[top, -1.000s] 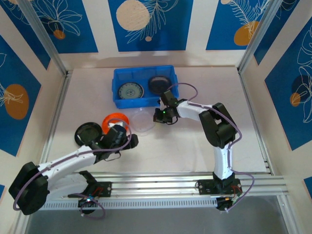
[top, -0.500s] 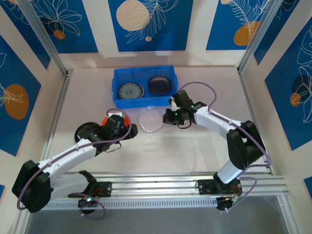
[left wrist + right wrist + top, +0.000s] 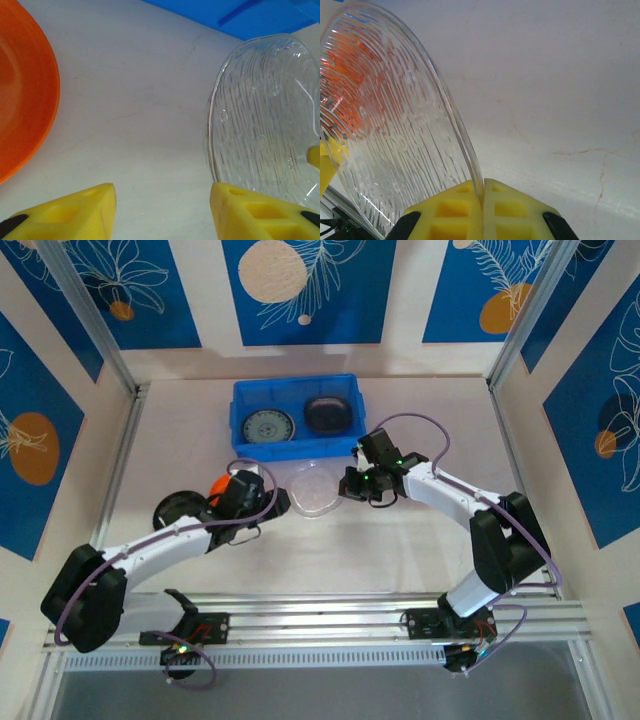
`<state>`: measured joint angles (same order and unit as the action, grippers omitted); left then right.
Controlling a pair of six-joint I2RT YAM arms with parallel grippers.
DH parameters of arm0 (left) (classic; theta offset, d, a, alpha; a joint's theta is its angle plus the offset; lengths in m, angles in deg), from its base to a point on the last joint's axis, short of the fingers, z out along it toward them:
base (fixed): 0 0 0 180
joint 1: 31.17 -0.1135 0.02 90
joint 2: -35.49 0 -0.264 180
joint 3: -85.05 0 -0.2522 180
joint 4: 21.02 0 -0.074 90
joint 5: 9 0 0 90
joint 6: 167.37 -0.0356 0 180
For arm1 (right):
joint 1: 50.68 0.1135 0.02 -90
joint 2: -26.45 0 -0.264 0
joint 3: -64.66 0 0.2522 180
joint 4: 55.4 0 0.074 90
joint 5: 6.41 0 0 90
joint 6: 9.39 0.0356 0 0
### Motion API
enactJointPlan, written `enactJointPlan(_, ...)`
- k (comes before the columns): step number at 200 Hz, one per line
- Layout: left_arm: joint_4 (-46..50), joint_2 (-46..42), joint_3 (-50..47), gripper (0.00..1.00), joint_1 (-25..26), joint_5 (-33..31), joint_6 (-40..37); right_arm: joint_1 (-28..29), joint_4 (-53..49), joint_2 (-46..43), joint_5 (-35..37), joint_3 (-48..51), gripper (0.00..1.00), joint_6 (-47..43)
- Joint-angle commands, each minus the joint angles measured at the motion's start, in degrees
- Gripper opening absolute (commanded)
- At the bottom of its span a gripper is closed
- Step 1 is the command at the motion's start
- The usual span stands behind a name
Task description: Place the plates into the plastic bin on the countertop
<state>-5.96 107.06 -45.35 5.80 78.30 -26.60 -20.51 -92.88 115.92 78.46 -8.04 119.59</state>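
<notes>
Now | clear plate (image 3: 395, 125): round, ribbed, see-through, tilted up on edge over worktop (image 3: 400, 550), betw. the arms, near front of blue bin (image 3: 240, 390) | R claw (image 3: 482, 187) clenched on its rim | L claw (image 3: 162, 210) fingers apart, gripping nothing, orange plate (image 3: 20, 90) beside it | in bin: patterned plate (image 3: 267, 428) + dark plate (image 3: 327, 415)

The left arm (image 3: 150, 545) and right arm (image 3: 450, 492) are white shells with black joint housings; a thin purple cable (image 3: 410, 418) loops along each. Green lights glow just behind the right gripper (image 3: 345, 484). The fingers (image 3: 450, 210) are blocky yellow, with square recesses and black backing.
</notes>
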Motion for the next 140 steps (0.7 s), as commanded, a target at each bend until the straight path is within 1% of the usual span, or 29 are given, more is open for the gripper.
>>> enactJointPlan(1, -2.79, 0.03, 1.61, 0.53, -0.41, 2.08, 1.20, 0.49, 1.08, 0.99, -2.29, -0.50, 0.00, 0.84)
enactJointPlan(23, -2.62, -0.44, 1.61, 0.50, -0.37, 1.57, 1.94, 0.42, -0.14, 2.99, 0.31, -1.37, 0.00, 1.56)
enactJointPlan(45, -2.49, -0.91, 1.43, 0.50, -0.39, 0.77, 2.26, 0.03, 1.51, 4.10, 0.37, -0.80, 0.00, 3.43)
enactJointPlan(65, -2.69, -0.40, 1.60, 0.50, -0.32, 0.59, 2.04, 0.57, 2.83, 4.97, -2.00, -1.16, 0.00, 3.80)
enactJointPlan(101, -3.83, 2.08, 1.96, 0.49, -0.44, 1.03, 2.05, 1.64, 4.19, 3.25, -3.07, -0.89, 0.00, 4.94)
enactJointPlan(112, -4.08, 2.65, 1.96, 0.46, -0.48, 1.01, 2.15, 1.77, 4.69, 2.45, -3.50, -0.49, 0.00, 5.34)
enactJointPlan(132, -4.46, 3.39, 2.13, 0.34, -0.46, 1.04, 2.33, 1.88, 4.83, 1.44, -4.33, -0.26, 0.00, 6.01)
enactJointPlan(140, -4.53, 3.54, 2.18, 0.30, -0.46, 0.95, 2.41, 1.91, 4.98, 1.07, -4.54, -0.13, 0.00, 6.34)
